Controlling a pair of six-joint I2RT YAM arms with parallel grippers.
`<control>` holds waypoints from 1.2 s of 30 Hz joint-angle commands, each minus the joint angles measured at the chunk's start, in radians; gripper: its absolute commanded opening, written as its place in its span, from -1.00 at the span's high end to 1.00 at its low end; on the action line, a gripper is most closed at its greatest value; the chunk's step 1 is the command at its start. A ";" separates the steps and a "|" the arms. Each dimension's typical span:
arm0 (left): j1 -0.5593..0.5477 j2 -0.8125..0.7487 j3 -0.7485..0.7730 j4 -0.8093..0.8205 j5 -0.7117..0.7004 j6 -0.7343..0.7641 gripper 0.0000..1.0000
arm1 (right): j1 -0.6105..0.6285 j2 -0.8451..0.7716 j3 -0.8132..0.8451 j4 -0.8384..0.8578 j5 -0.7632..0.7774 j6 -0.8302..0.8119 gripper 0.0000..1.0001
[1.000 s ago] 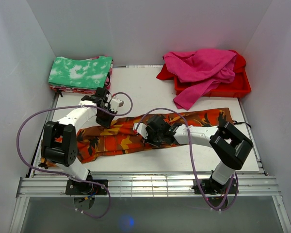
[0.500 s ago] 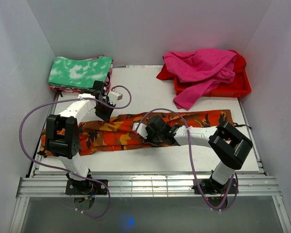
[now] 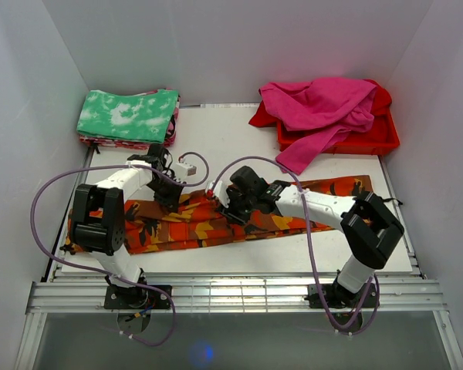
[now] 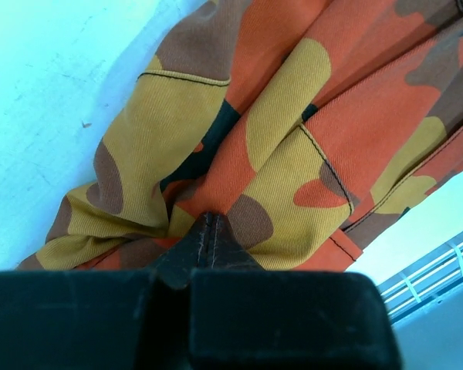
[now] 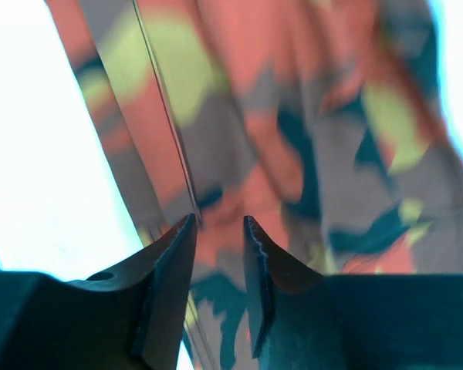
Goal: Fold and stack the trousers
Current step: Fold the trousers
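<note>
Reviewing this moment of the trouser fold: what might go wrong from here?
The left gripper pinches only a small bunched fold of the trousers, so the cloth may slip out when pulled. The right gripper hangs open over the cloth, holding nothing, so a one-sided pull may skew the fold. The pink garment nearby might snag.

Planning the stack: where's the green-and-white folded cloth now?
Top view: the folded cloth lies at the table's far left corner, across from the red tray.

Plain white walls (image 3: 239,46) box it in left, right and far. White table (image 3: 239,139), ribbed metal rail (image 3: 239,297) along the near edge, then what looks like grey floor (image 3: 309,347). Lighting's bright, pretty even.
</note>
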 commanded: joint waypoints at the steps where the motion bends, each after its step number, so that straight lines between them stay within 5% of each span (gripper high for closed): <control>1: 0.000 -0.060 -0.027 0.003 0.051 -0.018 1.00 | 0.033 0.027 0.092 0.023 -0.128 0.065 0.22; 3: 0.001 -0.061 -0.033 0.015 0.051 -0.048 0.98 | 0.062 0.027 0.101 0.060 -0.136 0.077 0.18; 6: 0.001 -0.052 -0.041 0.035 0.053 -0.079 0.60 | 0.143 0.054 0.127 0.110 -0.104 0.076 0.18; 8: 0.001 -0.040 -0.047 0.044 0.047 -0.090 0.54 | 0.200 0.081 0.141 0.129 -0.082 0.066 0.17; 21: 0.016 0.006 -0.029 0.066 0.080 -0.133 0.58 | 0.286 0.184 0.121 0.349 0.192 0.097 0.05; 36: 0.018 0.008 -0.002 0.053 0.079 -0.139 0.42 | 0.288 0.217 0.081 0.370 0.084 0.048 -0.11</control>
